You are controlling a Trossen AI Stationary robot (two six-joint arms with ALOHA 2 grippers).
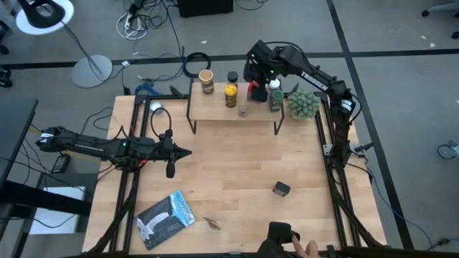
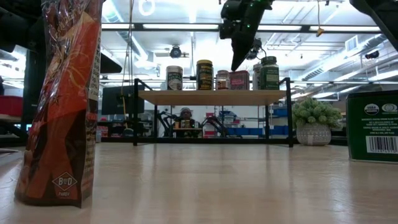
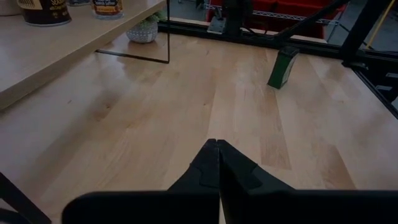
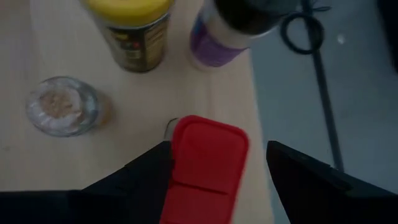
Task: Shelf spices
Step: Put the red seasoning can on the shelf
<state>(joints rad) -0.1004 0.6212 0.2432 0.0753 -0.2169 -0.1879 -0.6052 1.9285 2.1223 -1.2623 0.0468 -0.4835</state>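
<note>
Grey carpeted floor with loose cables surrounds the big light-wood tabletop (image 1: 237,165), and at its far edge stands the shelf (image 1: 233,112), a low light-wood board on thin black legs, its long axis running across the table from left to right.

On that board the spices stand upright in a loose row. The red-lidded tin (image 4: 205,163) stands near the middle with its lid facing straight up at the wrist camera. Just beside it are the yellow-lidded jar (image 4: 133,31), a black-lidded jar with a purple label (image 4: 227,34) and a small clear glass jar of tan powder (image 4: 62,106). Farther left on the shelf sits a tan-lidded jar (image 1: 206,80), and at the right end a white-capped bottle (image 1: 275,95).

Directly above the red tin hovers the right gripper (image 4: 214,180), its two dark fingers spread wide on either side of the tin, which stands on the board.

Off the shelf's right end stands a small green potted plant (image 1: 303,104). Out on the open tabletop lie a green tin (image 1: 281,189) and a blue-white flat packet (image 1: 166,218).

Over the table's left side rests the left gripper (image 3: 217,163), fingers pressed together on nothing.
</note>
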